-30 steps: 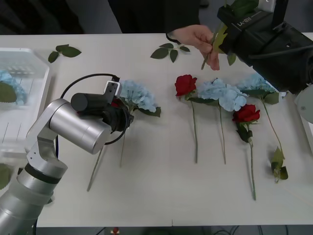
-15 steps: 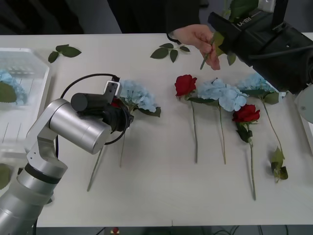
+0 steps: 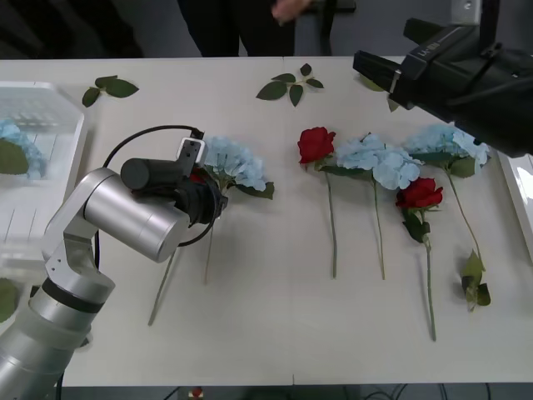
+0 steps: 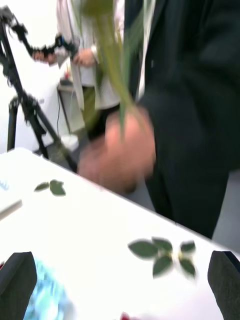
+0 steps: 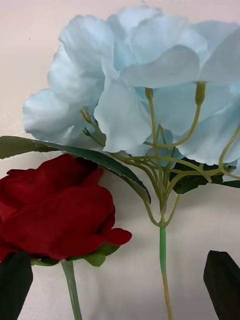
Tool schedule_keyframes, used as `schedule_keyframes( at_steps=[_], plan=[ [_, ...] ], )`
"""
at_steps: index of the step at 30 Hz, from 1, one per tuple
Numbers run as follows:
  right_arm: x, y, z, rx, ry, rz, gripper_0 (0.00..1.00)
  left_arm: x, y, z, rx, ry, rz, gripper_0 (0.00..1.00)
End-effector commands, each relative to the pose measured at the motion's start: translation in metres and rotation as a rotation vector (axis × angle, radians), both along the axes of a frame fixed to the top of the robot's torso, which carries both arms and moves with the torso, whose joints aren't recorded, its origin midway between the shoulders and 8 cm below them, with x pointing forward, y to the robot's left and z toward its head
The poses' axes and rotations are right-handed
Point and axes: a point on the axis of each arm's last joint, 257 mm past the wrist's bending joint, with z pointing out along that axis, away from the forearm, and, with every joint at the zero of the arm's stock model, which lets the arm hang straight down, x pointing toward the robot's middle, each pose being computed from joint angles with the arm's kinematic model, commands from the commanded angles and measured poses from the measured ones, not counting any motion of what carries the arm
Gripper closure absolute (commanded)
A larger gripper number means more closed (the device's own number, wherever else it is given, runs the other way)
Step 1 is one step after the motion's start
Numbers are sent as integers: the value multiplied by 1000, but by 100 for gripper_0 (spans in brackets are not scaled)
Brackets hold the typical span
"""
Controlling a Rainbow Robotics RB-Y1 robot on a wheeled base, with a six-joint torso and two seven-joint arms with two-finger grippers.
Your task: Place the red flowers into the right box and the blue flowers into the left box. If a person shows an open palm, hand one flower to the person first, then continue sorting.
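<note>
The left hand [image 5: 120, 285], fingers spread and grasping nothing, hovers low over a red rose [image 5: 57, 212] with a blue hydrangea [image 5: 145, 80] just beside it at the rose's 2 o'clock. The right hand [image 4: 120, 280] is raised over the counter's [image 3: 266, 333] far right edge, released and empty; a person's hand [image 4: 120, 150] grips a green stem [image 4: 112, 60] beyond it. More roses [image 3: 316, 143] and hydrangeas [image 3: 379, 160] lie mid-counter. The left box [image 3: 50, 125] at 9 o'clock holds one hydrangea. Loose leaf sprigs [image 3: 287, 86] lie toward 12 o'clock.
</note>
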Motion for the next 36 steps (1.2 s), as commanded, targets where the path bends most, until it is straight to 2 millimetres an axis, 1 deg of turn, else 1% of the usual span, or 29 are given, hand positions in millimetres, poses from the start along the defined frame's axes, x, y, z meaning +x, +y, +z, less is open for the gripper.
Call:
schedule_keyframes(
  at_steps=[1,2,3,5,7,9,11,12,13,16,18,19,21,24,29,33,36],
  plan=[
    [-5,-42,4,-87,44,-43,0,7,2,16,7,-39,-17,0],
    [-8,-54,-2,-104,87,-54,0,7,3,16,7,-39,-15,0],
    [-9,-60,-7,-112,117,-58,0,7,2,17,3,-40,-16,0],
    [-16,-84,-21,-146,215,-90,0,6,5,20,-16,-28,-9,0],
    [-22,-102,-34,-172,291,-120,0,2,9,23,-33,-8,-6,0],
    [-28,-119,-50,-205,385,-157,0,-2,15,27,-40,11,-5,0],
    [-34,-136,-64,-237,474,-203,0,-7,27,28,-19,24,-15,0],
    [-37,-147,-72,-256,517,-235,0,-10,33,28,-10,29,-21,0],
    [-39,-152,-75,-266,540,-251,0,-11,37,27,-4,29,-22,0],
    [-47,-182,-97,-310,664,-349,0,-15,52,20,28,33,-29,0],
    [-50,-201,-113,-317,738,-414,0,-17,57,17,39,37,-26,0],
    [-51,-206,-116,-318,758,-432,0,-16,58,17,43,35,-23,0],
    [-52,-223,-135,-320,831,-495,0,-16,59,12,52,42,-18,0],
    [-52,-240,-156,-311,908,-555,0,-16,59,4,69,53,-7,0],
    [-50,-260,-189,-290,996,-607,0,-14,52,-5,71,63,5,0],
    [-44,-267,-211,-285,1026,-624,0,-11,51,-14,84,69,11,0],
    [-37,-270,-227,-287,1041,-635,0,-4,44,-25,90,60,-3,0]
  ],
)
